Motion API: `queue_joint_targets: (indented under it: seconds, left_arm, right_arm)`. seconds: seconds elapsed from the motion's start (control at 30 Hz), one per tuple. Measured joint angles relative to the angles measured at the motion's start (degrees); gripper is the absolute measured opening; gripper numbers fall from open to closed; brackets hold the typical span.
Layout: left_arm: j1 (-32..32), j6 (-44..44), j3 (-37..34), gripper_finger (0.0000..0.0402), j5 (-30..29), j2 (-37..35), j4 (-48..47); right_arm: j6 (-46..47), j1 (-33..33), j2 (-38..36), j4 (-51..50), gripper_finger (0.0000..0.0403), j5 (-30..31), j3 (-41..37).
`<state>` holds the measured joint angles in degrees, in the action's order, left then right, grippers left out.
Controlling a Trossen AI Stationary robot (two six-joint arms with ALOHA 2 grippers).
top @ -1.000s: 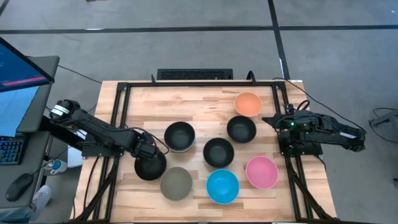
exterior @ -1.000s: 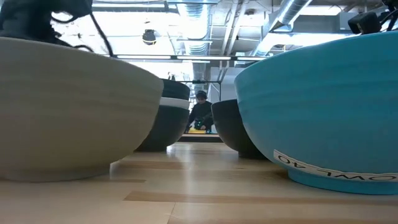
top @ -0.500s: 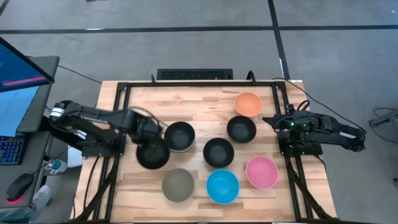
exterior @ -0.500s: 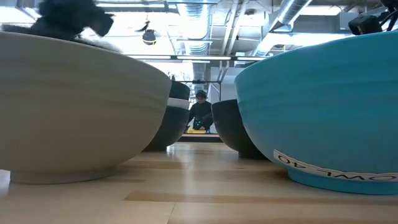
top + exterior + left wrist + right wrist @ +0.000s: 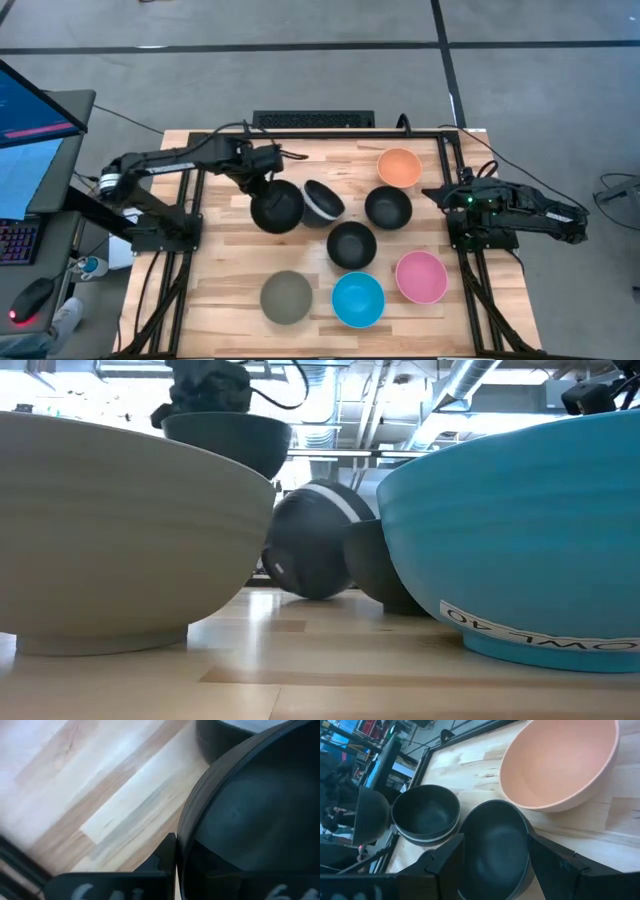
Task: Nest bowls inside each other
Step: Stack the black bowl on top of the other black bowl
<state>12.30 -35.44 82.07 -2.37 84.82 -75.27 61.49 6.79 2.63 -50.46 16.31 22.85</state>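
High view straight down, low view table-level, both sharing blue bowl point(image 5: 357, 298).

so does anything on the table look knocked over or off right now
Yes. The black-and-white nested bowls near the table's middle are tipped on their side, not flat, right beside the black bowl the left gripper holds raised. The low view shows them leaning. The other bowls sit upright; the right gripper waits at the edge.

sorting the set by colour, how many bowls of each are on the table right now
black bowls: 5 (one held by the left gripper, two in the tipped stack)
white bowl: 1, inside that stack
orange bowl: 1
pink bowl: 1
blue bowl: 1
grey bowl: 1
total: 10
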Motion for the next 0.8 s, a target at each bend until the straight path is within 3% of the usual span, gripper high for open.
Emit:
queue_joint_targets:
  seconds: [0.23,0.8]
  left_arm:
    - [1.1,3.7,1.6,0.0000,1.5,4.6,0.4]
    - [0.5,3.2,1.6,0.0000,1.5,1.6,-6.0]
  right_arm:
    - [-0.1,0.0,0.0,0.0,0.0240,-0.2,0.0]
    - [-0.1,0.0,0.0,-0.1,0.0240,0.1,0.0]
